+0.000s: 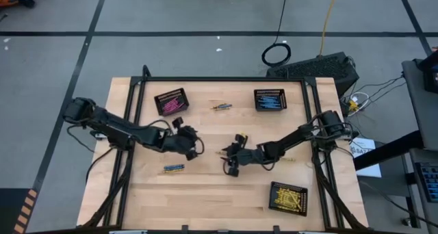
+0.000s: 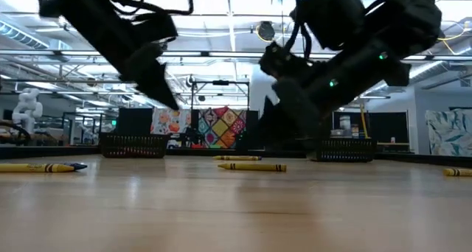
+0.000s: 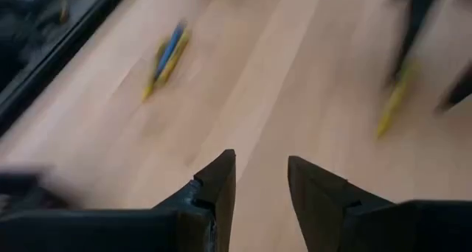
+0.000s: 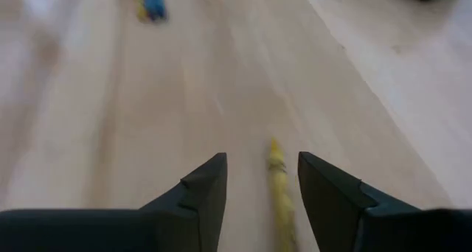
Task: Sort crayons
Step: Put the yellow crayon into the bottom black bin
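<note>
While both end effectors stand parted and empty over the desk's middle, a yellow crayon (image 4: 279, 186) is seen between the right end effector (image 4: 262, 189) fingers but nearer one finger; an off-centre closure could roll it away. The left end effector (image 3: 262, 186) holds nothing. A blue-and-yellow group (image 1: 174, 168) lies toward the near left edge. Another loose group (image 1: 221, 107) lies by the far edge, between the pink basket (image 1: 171, 101) and blue basket (image 1: 269, 99), where misplacement is possible.
</note>
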